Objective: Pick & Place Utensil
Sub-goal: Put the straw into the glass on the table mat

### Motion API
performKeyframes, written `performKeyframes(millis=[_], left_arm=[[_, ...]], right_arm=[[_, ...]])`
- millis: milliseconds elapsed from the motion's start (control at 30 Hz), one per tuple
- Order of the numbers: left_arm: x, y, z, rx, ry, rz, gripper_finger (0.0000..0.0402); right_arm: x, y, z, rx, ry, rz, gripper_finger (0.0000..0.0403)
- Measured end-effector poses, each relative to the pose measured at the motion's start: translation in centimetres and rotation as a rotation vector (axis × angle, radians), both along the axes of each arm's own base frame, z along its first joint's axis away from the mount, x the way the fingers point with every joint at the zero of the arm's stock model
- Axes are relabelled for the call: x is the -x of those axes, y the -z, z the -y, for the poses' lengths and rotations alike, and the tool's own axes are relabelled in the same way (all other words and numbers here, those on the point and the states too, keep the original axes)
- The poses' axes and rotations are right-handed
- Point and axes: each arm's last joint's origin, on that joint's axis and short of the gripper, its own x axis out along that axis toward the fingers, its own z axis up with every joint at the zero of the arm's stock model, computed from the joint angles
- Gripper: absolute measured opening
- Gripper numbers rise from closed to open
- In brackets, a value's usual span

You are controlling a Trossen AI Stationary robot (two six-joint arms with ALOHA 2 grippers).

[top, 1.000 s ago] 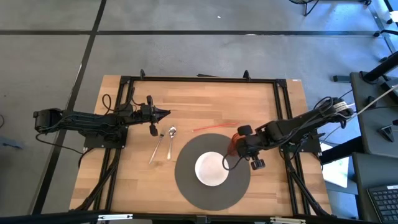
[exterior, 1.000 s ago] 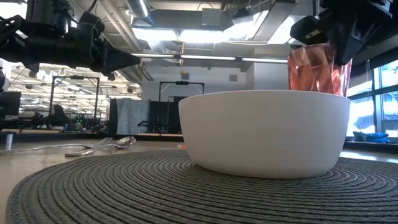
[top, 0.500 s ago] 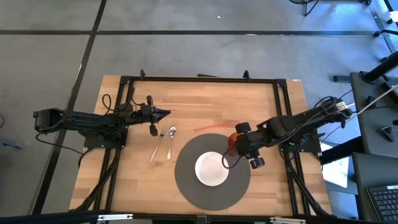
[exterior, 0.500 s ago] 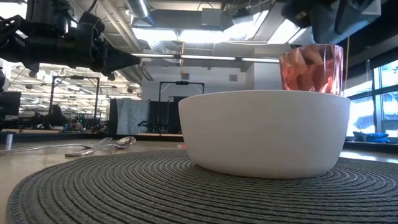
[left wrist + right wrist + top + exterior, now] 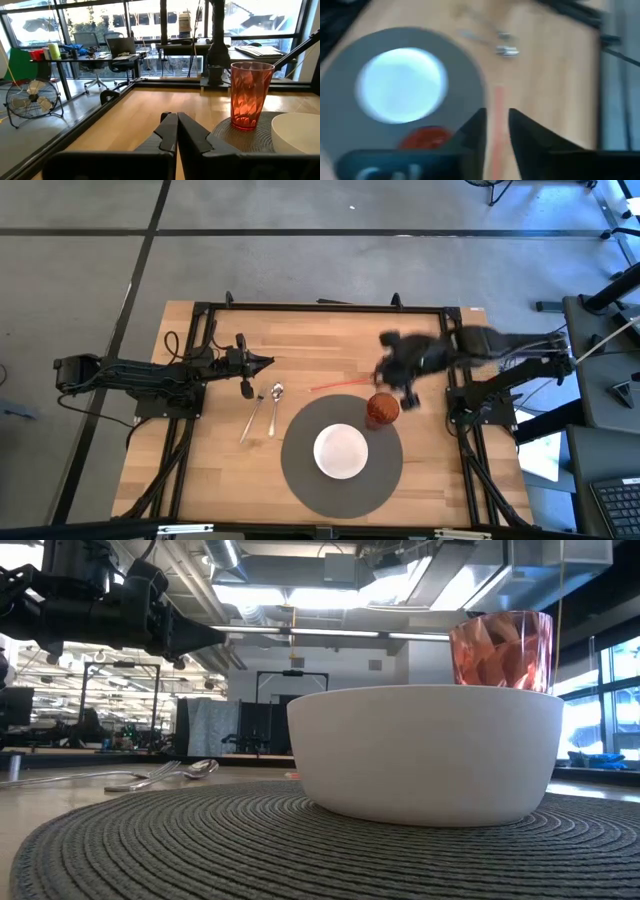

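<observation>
**Utensils Wait Beside the Mat as Both Arms Hang Empty**

While the red ribbed plastic tumbler point(image 5: 382, 408) stands upright on the far right edge of the round grey woven placemat point(image 5: 300, 475), next to the white ceramic bowl point(image 5: 340, 451), the task's own things lie untouched on the wooden bench point(image 5: 320, 345): a slim silver fork point(image 5: 251, 418) and a silver spoon point(image 5: 275, 408), side by side just off the mat's left rim. Both run lengthwise away from the left gripper point(image 5: 266, 361), the spoon's bowl end nearest it and the fork angling off to the left. That gripper hovers just beyond the spoon's bowl end, its fingers pressed together on nothing, as the left wrist view shows. The right gripper point(image 5: 383, 366), blurred in the overhead view, hangs over the bench behind the tumbler, near a thin red straw-like stick point(image 5: 340, 384); its fingers point(image 5: 474, 131) stand slightly apart and hold nothing. By position the left arm looks the nearer to the cutlery, and a pick would likely mean parting its fingers and dropping across a handle. At bench height the bowl hides most of the tumbler, and the cutlery shows only as a low glint. Which utensil is meant, and where it should go, cannot be told.
</observation>
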Motion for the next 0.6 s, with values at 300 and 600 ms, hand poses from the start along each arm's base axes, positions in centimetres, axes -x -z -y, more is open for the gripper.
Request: performKeyframes(millis=[300, 600], left_arm=[[-0.1, 0.5, -0.2, 0.125, -0.05, -0.005, 0.0002], [-5.7, -1.3, -1.5, 0.233, -0.167, -0.33, 0.0003]], right_arm=[[-0.1, 4.8, 8.4, -0.164, 0.087, 0.219, 0.0007], [2.3, 11.7, 10.4, -0.225, 0.045, 0.376, 0.0003]])
